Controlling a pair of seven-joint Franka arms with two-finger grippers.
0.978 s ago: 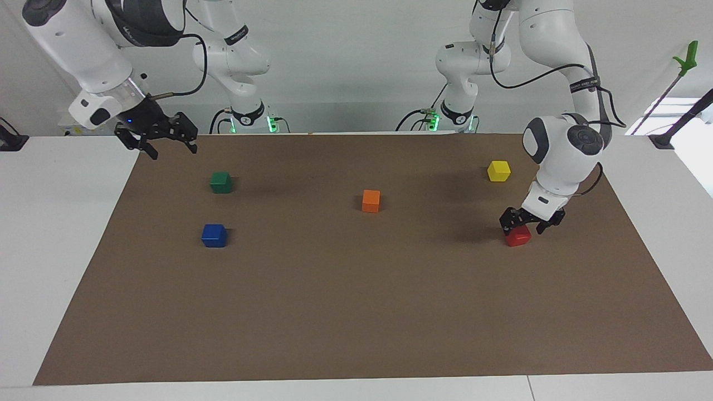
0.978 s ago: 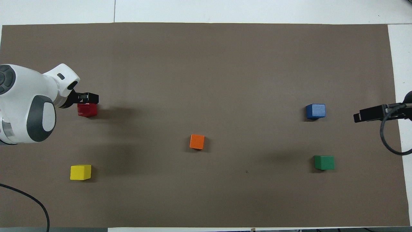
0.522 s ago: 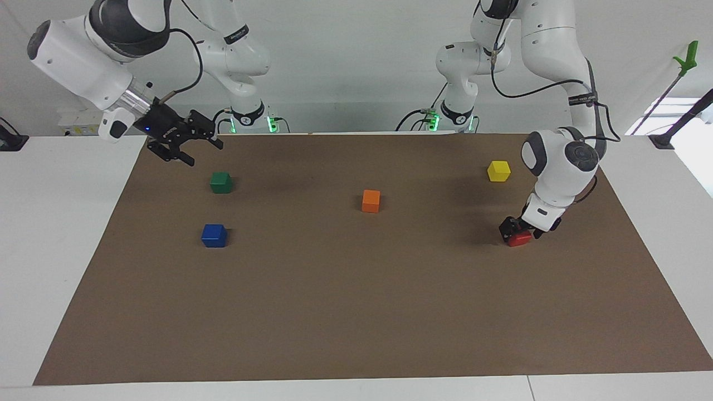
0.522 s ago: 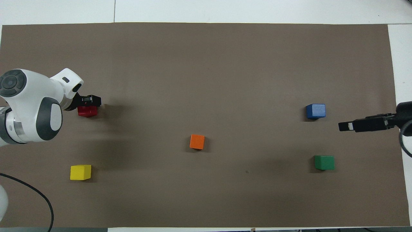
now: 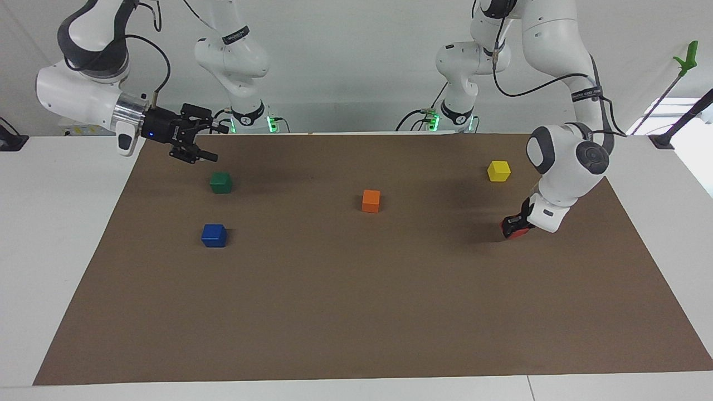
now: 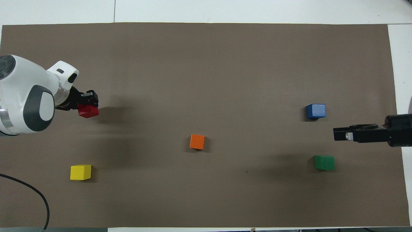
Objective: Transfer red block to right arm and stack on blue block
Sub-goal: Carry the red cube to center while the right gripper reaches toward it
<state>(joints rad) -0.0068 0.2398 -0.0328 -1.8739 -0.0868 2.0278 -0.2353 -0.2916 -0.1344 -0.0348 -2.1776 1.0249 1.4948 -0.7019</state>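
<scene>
- Red block sits pinched in the left gripper, tilted, at the left arm's end of the mat; looks just off the surface, tho the facing view doesn't make the gap plain.
- Left gripper's fingers clamp the block from both sides – overhead view shows them tight on it.
- Right gripper hangs in the air at the right arm's end, over the mat near the green block; fingers spread apart, nothing in them, pointing sideways toward mid-table.
- Blue block rests bare on the mat, farther from the robots than the green one, top face free.
- Orange block mid-mat, yellow block nearer the robots than the red one – both untouched.
- Progress, by my read: pick-up done, that's abt it. Handover not yet made, grippers well apart w/ the whole mat between. Left: carry to centre, pass to right gripper, then stack on blue.
</scene>
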